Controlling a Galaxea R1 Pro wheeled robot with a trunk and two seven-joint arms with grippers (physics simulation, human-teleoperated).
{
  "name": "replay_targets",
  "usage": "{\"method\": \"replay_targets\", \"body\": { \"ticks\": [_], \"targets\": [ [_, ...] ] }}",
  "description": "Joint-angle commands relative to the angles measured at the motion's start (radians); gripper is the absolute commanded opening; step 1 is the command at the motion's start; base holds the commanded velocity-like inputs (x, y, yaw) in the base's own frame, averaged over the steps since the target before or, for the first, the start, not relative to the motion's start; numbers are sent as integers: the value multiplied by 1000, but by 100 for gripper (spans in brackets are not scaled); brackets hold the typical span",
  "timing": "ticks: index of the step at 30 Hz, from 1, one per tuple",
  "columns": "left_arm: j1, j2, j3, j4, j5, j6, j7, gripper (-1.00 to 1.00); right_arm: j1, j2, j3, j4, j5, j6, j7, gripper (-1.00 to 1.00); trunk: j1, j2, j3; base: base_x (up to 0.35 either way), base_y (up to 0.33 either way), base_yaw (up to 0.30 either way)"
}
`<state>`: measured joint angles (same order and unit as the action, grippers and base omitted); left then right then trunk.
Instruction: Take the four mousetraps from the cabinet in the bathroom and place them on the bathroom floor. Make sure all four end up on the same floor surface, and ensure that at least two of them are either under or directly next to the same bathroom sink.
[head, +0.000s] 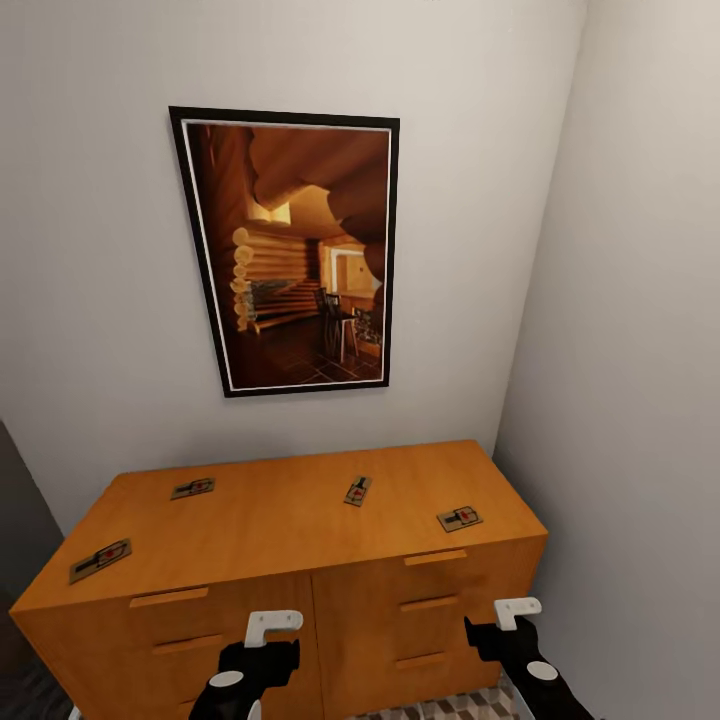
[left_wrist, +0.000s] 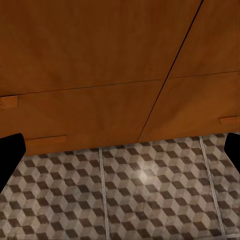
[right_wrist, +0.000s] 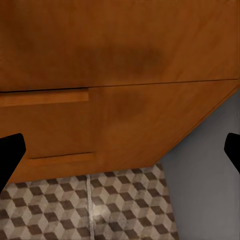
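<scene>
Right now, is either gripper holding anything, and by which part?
Nothing is held. Left gripper and right gripper are both open and empty; all four mousetraps lie on the cabinet top.

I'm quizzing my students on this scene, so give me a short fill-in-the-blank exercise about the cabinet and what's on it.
1. The number of mousetraps lying on the cabinet top is ____.
2. On the wall above the cabinet hangs a framed ____.
3. The floor in front of the cabinet has a ____ pattern.

Missing words: four; picture; cube
</scene>
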<state>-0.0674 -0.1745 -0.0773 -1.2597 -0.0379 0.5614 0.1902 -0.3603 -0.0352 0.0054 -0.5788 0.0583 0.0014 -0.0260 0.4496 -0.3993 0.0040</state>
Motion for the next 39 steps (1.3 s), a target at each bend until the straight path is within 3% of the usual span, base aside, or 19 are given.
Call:
{"method": "replay_targets", "body": {
  "ticks": [1,21,28,33,39],
  "targets": [
    [0,0,-1,-2,-4,8,3,100,0,0,1,0,6,0,-3,100,0,-1,0,0,0,0],
    [0,0,-1,-4,-2,-1,-1,100,0,-1,-1,-13,9,0,-2,100,0,-1,0,0,0,0],
    [0,0,-57,-48,-4,6,2,100,0,-2,-1,-77,8,10,-2,100,0,-1,0,0,0,0],
    [0,0,-99,-113,-4,38,3,100,0,-2,-1,-183,8,129,-2,100,0,-1,0,0,0,0],
    [0,0,-124,-205,-4,136,3,100,0,-2,-1,-343,6,279,-2,100,0,-1,0,0,0,0]
  ]
}}
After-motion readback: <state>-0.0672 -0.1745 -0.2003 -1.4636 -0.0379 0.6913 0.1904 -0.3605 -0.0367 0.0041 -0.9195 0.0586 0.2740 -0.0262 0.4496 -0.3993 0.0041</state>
